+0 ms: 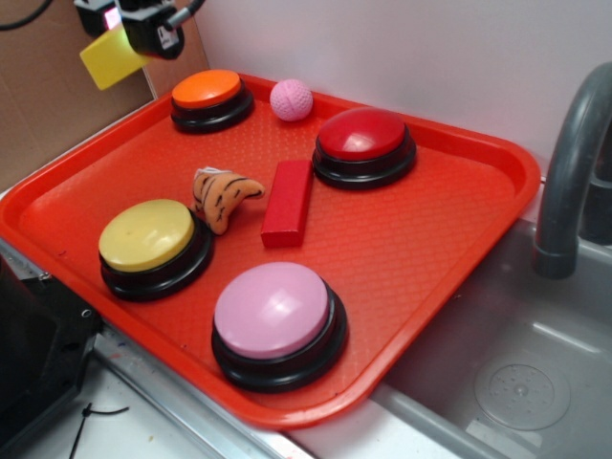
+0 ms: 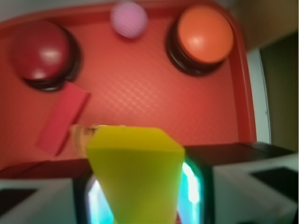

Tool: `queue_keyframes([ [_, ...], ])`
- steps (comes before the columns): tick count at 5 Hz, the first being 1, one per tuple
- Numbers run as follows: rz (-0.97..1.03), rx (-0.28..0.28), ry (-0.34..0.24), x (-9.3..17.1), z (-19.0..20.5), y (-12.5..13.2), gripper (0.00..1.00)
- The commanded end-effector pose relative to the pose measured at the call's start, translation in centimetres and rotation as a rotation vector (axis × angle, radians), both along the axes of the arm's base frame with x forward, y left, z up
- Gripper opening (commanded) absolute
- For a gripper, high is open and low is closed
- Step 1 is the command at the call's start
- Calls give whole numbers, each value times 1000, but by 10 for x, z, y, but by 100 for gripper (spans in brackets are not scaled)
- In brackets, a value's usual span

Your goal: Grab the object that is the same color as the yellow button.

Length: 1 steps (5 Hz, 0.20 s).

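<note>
A small yellow wedge block, the object (image 1: 111, 57), hangs in the air above the tray's far left corner, pinched in my gripper (image 1: 134, 43). From the wrist camera the object (image 2: 136, 172) fills the lower middle, and my gripper (image 2: 140, 196) is shut on it, a finger on each side. The yellow button (image 1: 146, 236), pale domed top on a black base, sits at the tray's near left, well below and in front of the gripper. It is out of the wrist view.
On the red tray (image 1: 478, 182) stand an orange button (image 1: 207, 91), a dark red button (image 1: 362, 136) and a pink button (image 1: 272, 311). A pink ball (image 1: 291, 99), a red block (image 1: 287, 202) and a striped plush (image 1: 222, 196) lie between them. A grey faucet (image 1: 569, 163) and sink are at right.
</note>
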<state>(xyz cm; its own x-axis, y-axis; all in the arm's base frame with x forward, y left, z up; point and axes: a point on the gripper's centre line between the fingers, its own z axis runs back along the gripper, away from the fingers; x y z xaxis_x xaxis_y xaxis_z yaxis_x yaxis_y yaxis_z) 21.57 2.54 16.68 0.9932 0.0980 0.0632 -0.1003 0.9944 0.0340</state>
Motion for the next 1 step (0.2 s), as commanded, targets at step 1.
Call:
queue_keyframes([
  [1,-28,26,-78,12,24,-20,0],
])
